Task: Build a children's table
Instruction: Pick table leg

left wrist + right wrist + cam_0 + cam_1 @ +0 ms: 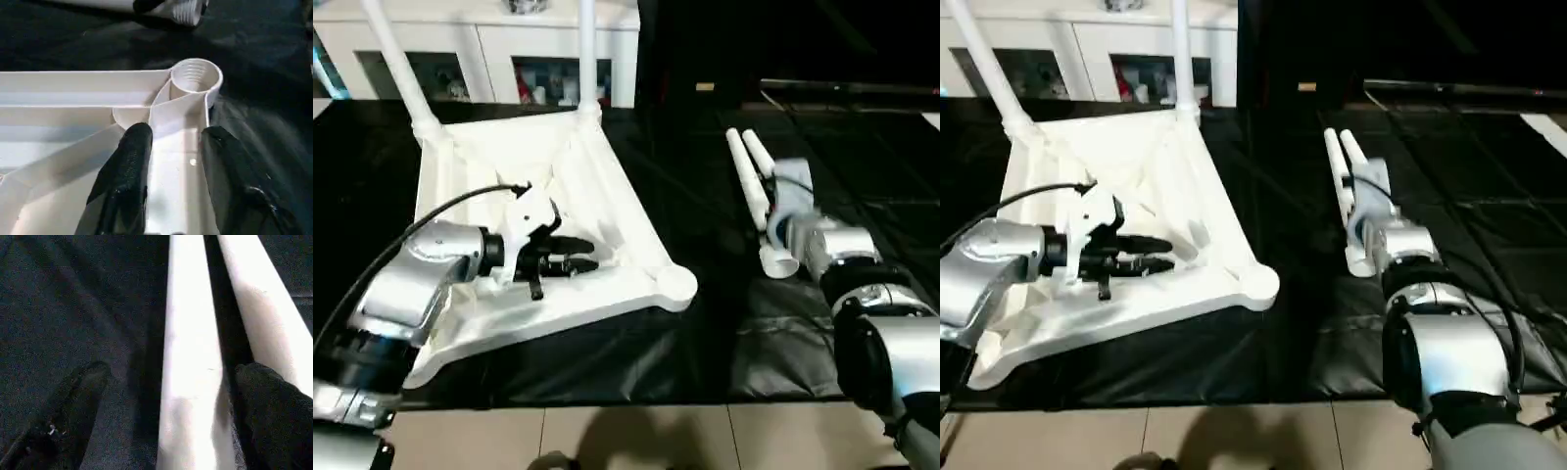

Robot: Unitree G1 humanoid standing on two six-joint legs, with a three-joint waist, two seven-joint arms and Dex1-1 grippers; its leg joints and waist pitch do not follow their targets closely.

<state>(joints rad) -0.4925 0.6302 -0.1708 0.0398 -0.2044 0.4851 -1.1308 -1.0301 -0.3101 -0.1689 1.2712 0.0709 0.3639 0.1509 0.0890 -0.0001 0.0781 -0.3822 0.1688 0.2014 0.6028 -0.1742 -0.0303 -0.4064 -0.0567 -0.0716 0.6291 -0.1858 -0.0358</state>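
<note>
The children's table [578, 186] lies upside down on the black-covered worktop [705, 333], ribbed underside up, taking up the left and centre of the head view. Two legs [396, 59] already stand in the sockets on its far side, at about 11 and 12 o'clock. The near-right corner socket [195, 81] is empty, its threaded mouth facing up. Two loose legs [749, 186] lie side by side at about 2 o'clock, well apart from the top.

The left pincer [570, 260] hovers over the underside ribs, pointing toward that empty socket. Its fingers [124, 176] stand partly apart with only a rib between them, and whether they touch it I cannot tell. It holds nothing.

The right pincer [166, 396] is spread wide with nothing clamped. One finger sits on the dark cover, the other between the two legs, so the nearer loose leg [188, 382] lies inside the jaws.

The main risks, as I judge them:
- The two legs lie almost touching, so closing may nudge the second one and send it rolling.
- The legs are tapered and smooth, so a grip far from the middle could let the leg tip or slip on lifting.
- With the top unheld, pushing a leg into the socket could slide or tilt it.
- A crooked start could cross the threads.
</note>
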